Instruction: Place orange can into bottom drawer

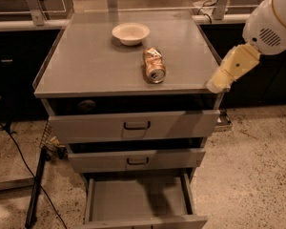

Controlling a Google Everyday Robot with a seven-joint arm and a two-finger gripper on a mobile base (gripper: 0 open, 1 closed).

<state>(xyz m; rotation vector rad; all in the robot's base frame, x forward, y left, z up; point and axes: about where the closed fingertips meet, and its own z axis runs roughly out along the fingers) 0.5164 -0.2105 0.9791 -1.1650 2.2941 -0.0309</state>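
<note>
The orange can (154, 65) lies on its side on the grey cabinet top (95, 66), its silvery round end facing the front edge. The bottom drawer (138, 200) is pulled open at floor level, and its flat grey floor holds nothing. My gripper (218, 84) is at the end of the cream-coloured arm link, at the cabinet top's right front corner. It is to the right of the can and apart from it, holding nothing that I can see.
A white bowl (130, 33) sits behind the can on the cabinet top. Two drawer fronts with black loop handles (136, 126) (137, 161) are above the open drawer. A black cable and stand (35, 190) are on the floor at the left.
</note>
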